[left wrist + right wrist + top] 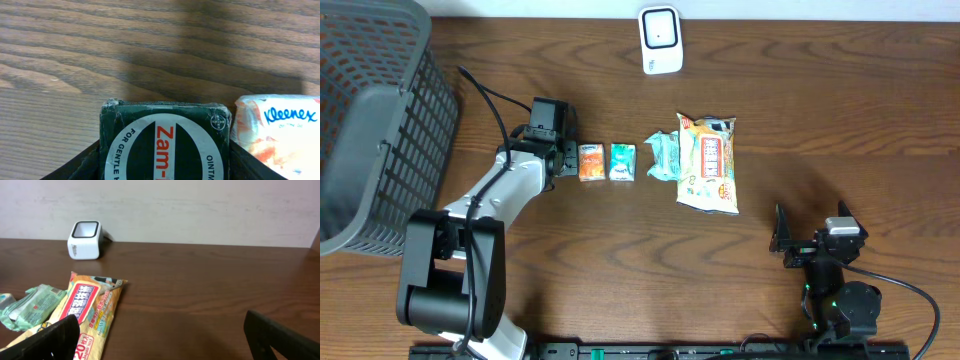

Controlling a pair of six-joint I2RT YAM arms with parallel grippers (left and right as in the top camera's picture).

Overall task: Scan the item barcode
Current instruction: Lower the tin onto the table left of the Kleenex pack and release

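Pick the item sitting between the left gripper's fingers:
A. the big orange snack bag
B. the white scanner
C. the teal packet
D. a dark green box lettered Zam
D: the left wrist view shows the dark green box, lettered Zam, flanked closely by the left gripper's fingers, with a Kleenex pack just beside it.

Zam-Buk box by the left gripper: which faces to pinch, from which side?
Pinch the Zam-Buk box across its two parallel side walls, coming in from above. Its label faces up, and the left gripper's fingers stand against those walls. The Kleenex pack sits close beside one wall, so that finger likely has little room.
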